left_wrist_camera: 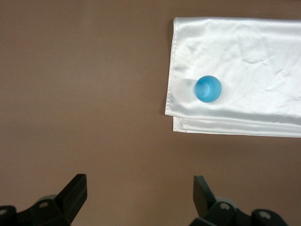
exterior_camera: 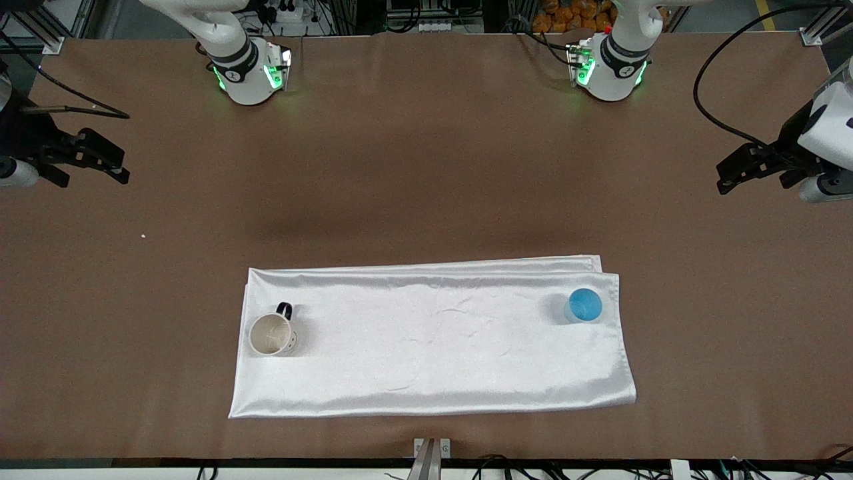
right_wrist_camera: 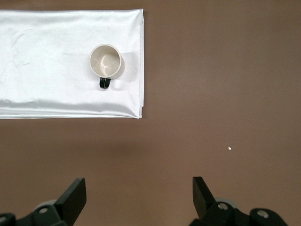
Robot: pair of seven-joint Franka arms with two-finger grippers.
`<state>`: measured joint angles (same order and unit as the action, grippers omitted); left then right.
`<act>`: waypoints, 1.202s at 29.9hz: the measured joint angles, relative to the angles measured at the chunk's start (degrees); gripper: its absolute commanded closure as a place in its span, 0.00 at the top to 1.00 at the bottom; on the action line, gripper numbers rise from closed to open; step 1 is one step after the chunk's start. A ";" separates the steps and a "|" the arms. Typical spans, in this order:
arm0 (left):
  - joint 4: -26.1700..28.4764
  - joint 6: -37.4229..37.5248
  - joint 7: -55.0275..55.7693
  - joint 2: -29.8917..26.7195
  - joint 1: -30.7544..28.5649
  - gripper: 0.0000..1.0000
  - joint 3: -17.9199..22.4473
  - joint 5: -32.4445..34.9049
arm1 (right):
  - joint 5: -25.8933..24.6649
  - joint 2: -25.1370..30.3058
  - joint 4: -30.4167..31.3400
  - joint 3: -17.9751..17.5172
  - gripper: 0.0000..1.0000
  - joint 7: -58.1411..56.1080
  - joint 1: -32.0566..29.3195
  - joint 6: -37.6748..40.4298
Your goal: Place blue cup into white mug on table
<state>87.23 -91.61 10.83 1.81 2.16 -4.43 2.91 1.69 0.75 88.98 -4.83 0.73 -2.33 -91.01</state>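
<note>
The blue cup [exterior_camera: 584, 305] stands upright on the white cloth [exterior_camera: 433, 340], at the cloth's end toward the left arm; it also shows in the left wrist view [left_wrist_camera: 208, 88]. The white mug [exterior_camera: 270, 333] with a black handle stands upright at the cloth's other end, toward the right arm, and shows in the right wrist view [right_wrist_camera: 106, 61]. My left gripper [exterior_camera: 733, 175] is open and empty, high over bare brown table [exterior_camera: 426, 167] at the left arm's end. My right gripper [exterior_camera: 106, 163] is open and empty over bare table at the right arm's end. Both arms wait.
The white cloth lies folded on the table near the front camera's edge. A tiny white speck [exterior_camera: 143, 235] lies on the table toward the right arm's end. A metal bracket [exterior_camera: 431, 453] sits at the table's front edge.
</note>
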 measured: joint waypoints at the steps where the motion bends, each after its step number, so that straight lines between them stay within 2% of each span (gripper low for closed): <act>1: 0.00 0.00 0.00 0.00 0.00 1.00 0.00 0.00 | 0.00 0.00 0.00 0.00 1.00 0.00 0.00 0.01; 20: 0.34 -0.62 0.00 1.85 0.13 1.00 -0.06 -0.53 | 0.00 -0.01 0.00 -0.02 1.00 0.00 0.02 0.02; 36: 1.41 -14.04 0.00 14.10 1.30 1.00 -0.19 -0.65 | 0.00 -0.62 0.03 -0.06 1.00 0.00 0.20 0.97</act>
<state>88.63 -105.65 10.83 15.91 3.46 -4.62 2.26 1.69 0.13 89.00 -4.89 0.73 -2.13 -90.04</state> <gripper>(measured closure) 0.000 0.000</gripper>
